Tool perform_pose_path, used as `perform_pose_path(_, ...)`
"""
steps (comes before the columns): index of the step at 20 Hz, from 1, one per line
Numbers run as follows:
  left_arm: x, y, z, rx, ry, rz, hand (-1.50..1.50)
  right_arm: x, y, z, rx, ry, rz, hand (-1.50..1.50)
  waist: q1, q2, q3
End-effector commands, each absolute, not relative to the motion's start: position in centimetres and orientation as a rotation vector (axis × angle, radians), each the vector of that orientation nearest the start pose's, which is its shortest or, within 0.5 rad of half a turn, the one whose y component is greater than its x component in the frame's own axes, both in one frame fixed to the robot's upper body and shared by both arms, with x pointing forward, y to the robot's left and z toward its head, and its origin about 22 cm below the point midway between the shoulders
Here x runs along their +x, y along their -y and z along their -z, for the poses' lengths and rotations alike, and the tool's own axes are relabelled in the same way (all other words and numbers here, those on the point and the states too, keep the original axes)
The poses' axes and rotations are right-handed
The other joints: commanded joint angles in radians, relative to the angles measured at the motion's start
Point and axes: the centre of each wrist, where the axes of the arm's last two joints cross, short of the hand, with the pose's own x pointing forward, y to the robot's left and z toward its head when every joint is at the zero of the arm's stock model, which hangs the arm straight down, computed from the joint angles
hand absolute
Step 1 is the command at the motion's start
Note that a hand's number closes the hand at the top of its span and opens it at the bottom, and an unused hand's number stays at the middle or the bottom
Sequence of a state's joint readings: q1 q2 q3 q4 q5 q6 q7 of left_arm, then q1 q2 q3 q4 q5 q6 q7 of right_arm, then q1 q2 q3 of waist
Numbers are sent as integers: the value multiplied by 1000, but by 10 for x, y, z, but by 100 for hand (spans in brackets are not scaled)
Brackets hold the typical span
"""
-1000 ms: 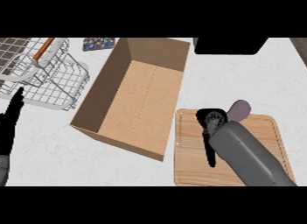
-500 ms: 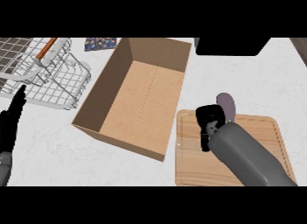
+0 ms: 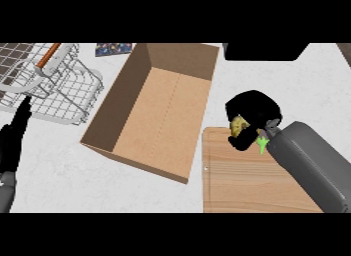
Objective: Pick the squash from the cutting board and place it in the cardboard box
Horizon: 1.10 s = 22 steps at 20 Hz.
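Note:
My right hand (image 3: 253, 111) is curled round the squash (image 3: 241, 126), a yellow-tan piece showing between the fingers. It hangs over the far left corner of the wooden cutting board (image 3: 244, 185), just right of the open cardboard box (image 3: 157, 109). Most of the squash is hidden by the fingers. The box lies open-topped with nothing inside. My left hand (image 3: 9, 141) rests at the left edge, fingers straight and pointing up.
A white wire basket (image 3: 41, 82) with an orange-handled item stands at the back left. A dark object (image 3: 265, 51) sits at the back beyond the box. A small patterned item (image 3: 113, 49) lies behind the box's left corner.
My right hand has lifted with the squash and moved toward the far edge of the board. The left hand has stayed in place.

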State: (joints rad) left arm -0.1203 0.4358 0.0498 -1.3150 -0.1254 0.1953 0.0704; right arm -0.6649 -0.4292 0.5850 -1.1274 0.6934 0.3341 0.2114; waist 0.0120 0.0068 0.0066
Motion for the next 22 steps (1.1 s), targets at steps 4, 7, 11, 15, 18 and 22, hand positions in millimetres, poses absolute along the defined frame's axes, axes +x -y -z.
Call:
perform_pose_path(4, 262, -349, -5, 626, 1377, 228, 0, 382, 273, -102, -789, 1574, -1529, 150, 13, 9, -3)
perform_pose_path(7, 270, -350, -13, 635, 1375, 215, 0, 391, 288, -122, -786, 1768, -1428, 150, 3, 5, -4)
perform_pose_path(11, 261, -367, -20, 626, 1359, 206, 0, 390, 286, -129, -701, 2019, -1384, 150, 1, -4, -5)
perform_pose_path(15, 274, -360, -12, 628, 1372, 229, 0, 411, 253, -133, -571, 2092, -1345, 150, 1, -2, -7)
perform_pose_path(18, 274, -354, -24, 650, 1362, 228, 0, 409, 225, -136, -426, 2094, -1381, 150, -3, -6, -6)
perform_pose_path(22, 270, -357, -16, 667, 1371, 221, 0, 420, 188, -175, -313, 2091, -1304, 150, 2, -5, -7)
